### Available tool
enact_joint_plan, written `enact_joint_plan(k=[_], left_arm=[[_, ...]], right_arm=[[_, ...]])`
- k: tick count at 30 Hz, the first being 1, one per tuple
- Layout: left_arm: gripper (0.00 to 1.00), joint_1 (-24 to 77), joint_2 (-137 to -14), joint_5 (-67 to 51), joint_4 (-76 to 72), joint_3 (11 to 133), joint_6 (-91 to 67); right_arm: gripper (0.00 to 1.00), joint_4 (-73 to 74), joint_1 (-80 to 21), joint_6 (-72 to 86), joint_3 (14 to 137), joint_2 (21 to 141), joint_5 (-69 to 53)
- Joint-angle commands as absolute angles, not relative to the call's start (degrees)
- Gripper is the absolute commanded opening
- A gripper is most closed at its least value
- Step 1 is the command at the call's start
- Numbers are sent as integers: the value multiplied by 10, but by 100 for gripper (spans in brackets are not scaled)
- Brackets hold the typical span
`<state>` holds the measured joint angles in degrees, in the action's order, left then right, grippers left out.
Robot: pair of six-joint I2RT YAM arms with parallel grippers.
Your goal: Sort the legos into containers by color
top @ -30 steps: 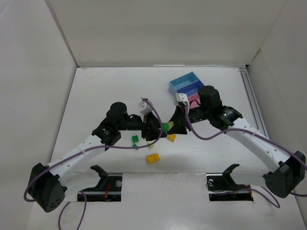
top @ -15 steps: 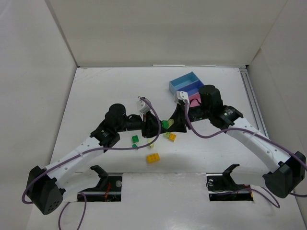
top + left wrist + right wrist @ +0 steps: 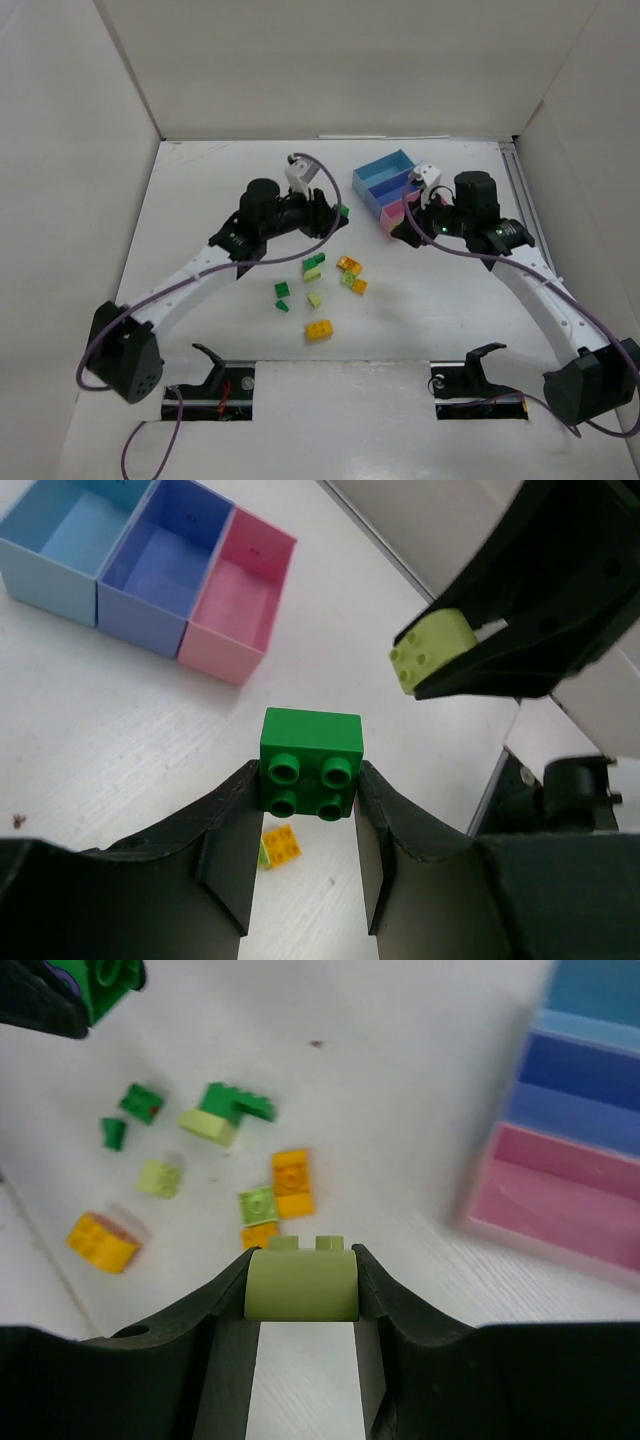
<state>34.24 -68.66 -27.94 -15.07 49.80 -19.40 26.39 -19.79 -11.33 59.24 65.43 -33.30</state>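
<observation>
My left gripper (image 3: 335,213) is shut on a dark green lego (image 3: 310,763), held above the table left of the containers. My right gripper (image 3: 404,226) is shut on a pale lime lego (image 3: 302,1282), held by the pink tray's near side; it also shows in the left wrist view (image 3: 433,650). The containers stand in a row: light blue (image 3: 385,169), darker blue (image 3: 397,187), pink (image 3: 402,211). In the left wrist view their floors look bare. Loose legos lie between the arms: dark green (image 3: 314,263), orange-yellow (image 3: 349,265), lime (image 3: 314,299).
More loose legos: two small green ones (image 3: 282,291), an orange-yellow block (image 3: 319,330) nearest the bases, a lime plate (image 3: 258,1204) beside orange ones (image 3: 292,1181). White walls enclose the table on three sides.
Both grippers have moved away from the lego pile, each with a brick. The left moved forward with the green one; the right moved right toward the trays with the lime one.
</observation>
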Motion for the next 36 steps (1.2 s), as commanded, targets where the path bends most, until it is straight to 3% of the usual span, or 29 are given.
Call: enact_joint_plan(k=[1, 9, 14, 18, 23, 31, 33, 36], left_arm=[[3, 337, -787, -249, -116, 611, -216], [0, 337, -1045, -307, -2, 870, -161], [0, 375, -1169, -288, 76, 1031, -108], [0, 388, -1229, -303, 91, 1103, -108], [12, 410, -1279, -270, 121, 1163, -107], [12, 426, -1331, -183, 170, 1235, -102], [20, 426, -1331, -177, 170, 1235, -102], [45, 426, -1331, -171, 170, 1235, -97]], right_arm=[[0, 254, -152, -67, 597, 642, -223], [0, 249, -72, -40, 597, 659, -128], [0, 236, -19, -33, 592, 678, -127], [0, 223, -4, -26, 581, 686, -133], [0, 229, 2, -33, 581, 696, -138], [0, 234, 7, -38, 581, 701, -143], [0, 234, 7, -38, 581, 707, -143], [0, 234, 7, -38, 581, 712, -149]])
